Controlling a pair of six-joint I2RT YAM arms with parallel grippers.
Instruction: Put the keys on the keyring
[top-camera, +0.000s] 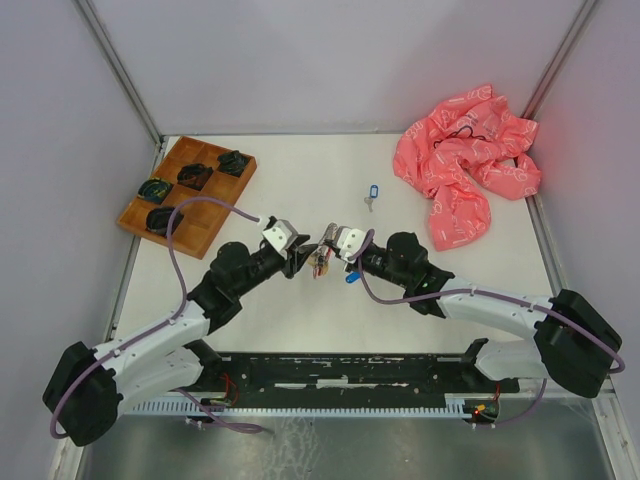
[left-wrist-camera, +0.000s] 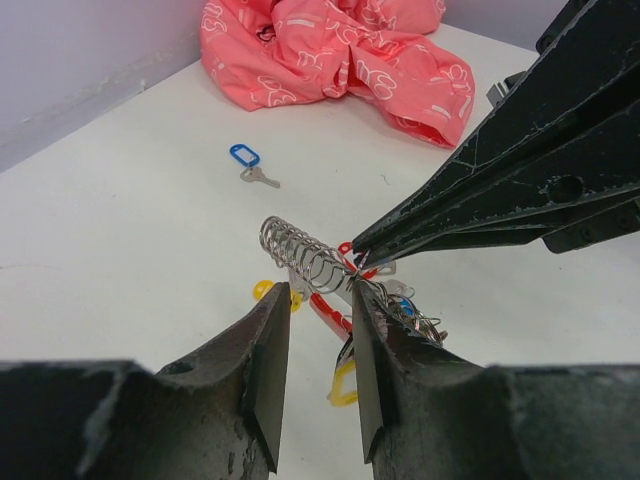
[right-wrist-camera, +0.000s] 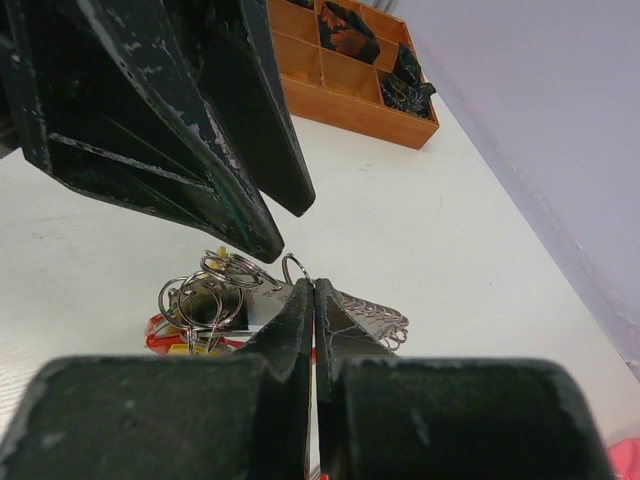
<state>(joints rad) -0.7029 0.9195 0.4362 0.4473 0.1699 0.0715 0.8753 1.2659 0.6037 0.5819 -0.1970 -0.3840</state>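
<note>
The keyring (left-wrist-camera: 310, 260), a silvery coil with rings and a red piece, hangs just above the table centre, also seen from above as the keyring (top-camera: 322, 261). My right gripper (left-wrist-camera: 360, 247) is shut on it where the coil meets the red piece; in its own view the right gripper (right-wrist-camera: 314, 287) pinches it with rings (right-wrist-camera: 205, 295) to the left. Keys with yellow tags (left-wrist-camera: 345, 385) dangle from the cluster. My left gripper (left-wrist-camera: 318, 300) stands open just short of the cluster, its right finger (left-wrist-camera: 375, 330) against the rings. A blue-tagged key (left-wrist-camera: 250, 162) lies loose farther out.
A crumpled pink cloth (top-camera: 465, 165) lies at the back right. A wooden tray (top-camera: 185, 195) with dark coiled items sits at the back left. Another blue tag (top-camera: 352, 277) shows beneath the right wrist. Grey walls close in the table.
</note>
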